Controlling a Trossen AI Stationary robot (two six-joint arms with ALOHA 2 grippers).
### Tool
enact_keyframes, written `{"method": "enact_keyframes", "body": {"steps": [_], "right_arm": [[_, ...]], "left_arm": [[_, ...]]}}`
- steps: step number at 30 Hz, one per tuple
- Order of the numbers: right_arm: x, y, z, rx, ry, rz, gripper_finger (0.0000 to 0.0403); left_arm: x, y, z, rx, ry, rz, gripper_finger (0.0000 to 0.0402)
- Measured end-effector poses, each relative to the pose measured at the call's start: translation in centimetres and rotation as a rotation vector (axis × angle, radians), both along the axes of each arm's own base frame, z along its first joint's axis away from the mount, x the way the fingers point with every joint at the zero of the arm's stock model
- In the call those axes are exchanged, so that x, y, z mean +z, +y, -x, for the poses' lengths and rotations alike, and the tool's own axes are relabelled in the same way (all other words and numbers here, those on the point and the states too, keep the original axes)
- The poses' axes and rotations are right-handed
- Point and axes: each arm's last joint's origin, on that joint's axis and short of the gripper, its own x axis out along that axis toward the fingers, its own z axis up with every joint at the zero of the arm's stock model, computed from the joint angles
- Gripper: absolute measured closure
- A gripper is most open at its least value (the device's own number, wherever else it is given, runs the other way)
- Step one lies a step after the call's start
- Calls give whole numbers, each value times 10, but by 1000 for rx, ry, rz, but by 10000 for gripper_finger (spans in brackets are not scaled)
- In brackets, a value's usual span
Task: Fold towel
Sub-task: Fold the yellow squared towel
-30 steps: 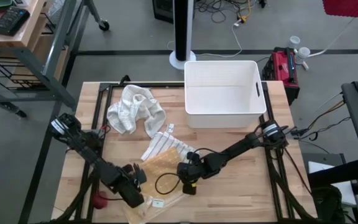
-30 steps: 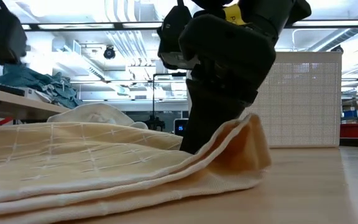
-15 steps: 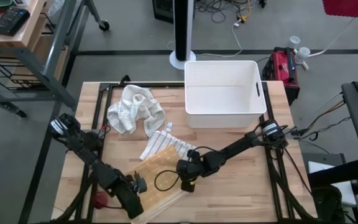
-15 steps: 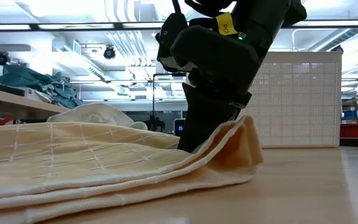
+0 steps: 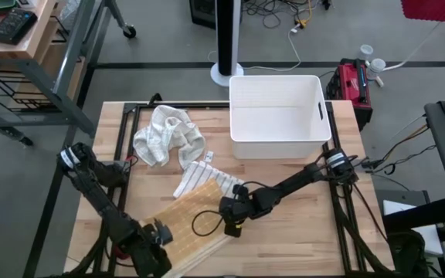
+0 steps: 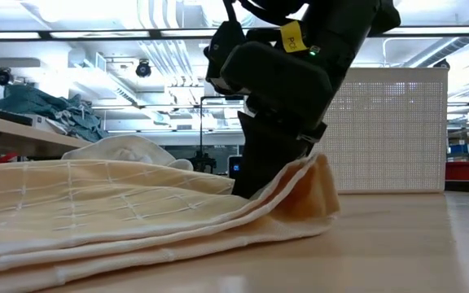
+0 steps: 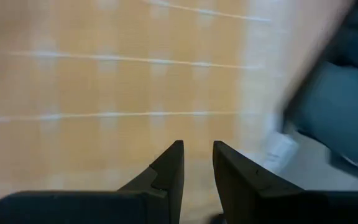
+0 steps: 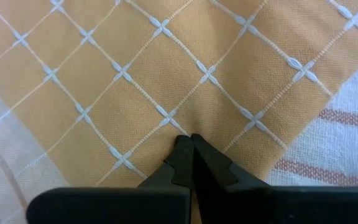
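Note:
A yellow towel (image 5: 185, 225) with a white grid pattern lies folded in several layers on the wooden table, near its front edge. In the low view the towel (image 6: 96, 212) lies flat, except for its right end. My right gripper (image 5: 233, 224) is shut on that end; the right wrist view shows its tips (image 8: 190, 140) on the yellow cloth (image 8: 135, 74). My left gripper (image 5: 159, 233) hovers over the towel's near left end. Its fingers (image 7: 197, 149) stand a little apart over the yellow cloth with nothing between them. My right gripper pinches the towel's right end (image 6: 312, 183) between its shut fingertips (image 6: 277, 167). The fingers slant down from the table's right side. Several layers rise to them in a small peak. The rest of the towel lies slack on the table.
A striped towel (image 5: 207, 179) lies partly under the yellow one's far end. A crumpled white towel (image 5: 168, 135) lies at the far left, and a white bin (image 5: 276, 116) stands at the far middle. A black cable loop (image 5: 204, 224) hangs over the yellow towel.
My left gripper has drawn back toward the table's near left corner, rolling its wrist. It has left the low view. The towel's near end, ragged a second ago, now has straight edges. My right gripper has kept its hold.

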Motion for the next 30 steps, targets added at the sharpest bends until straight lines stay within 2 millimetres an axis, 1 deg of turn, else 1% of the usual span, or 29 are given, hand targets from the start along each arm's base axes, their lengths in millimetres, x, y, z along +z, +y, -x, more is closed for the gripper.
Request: {"method": "enact_keyframes", "body": {"steps": [4, 8, 13, 16, 23, 27, 30], "right_arm": [[3, -3, 3, -12, 28, 9, 403], [5, -7, 9, -52, 70, 55, 403], [11, -8, 12, -60, 72, 63, 403], [20, -9, 16, -60, 72, 63, 403], [50, -9, 27, -47, 35, 77, 403], [66, -8, 34, 10, 13, 93, 403], [76, -7, 41, 67, 8, 118, 403]], "left_arm": [[-7, 13, 9, 81, 99, -109, 326], [-14, 20, 14, 96, 164, -193, 326], [-22, 23, 16, 100, 194, -223, 326], [-26, 21, 16, 100, 223, -209, 326], [-26, 12, 10, 90, 159, -118, 326], [-25, 8, 7, 93, 112, -85, 326], [-23, 7, 3, 114, 39, -99, 326]]}}
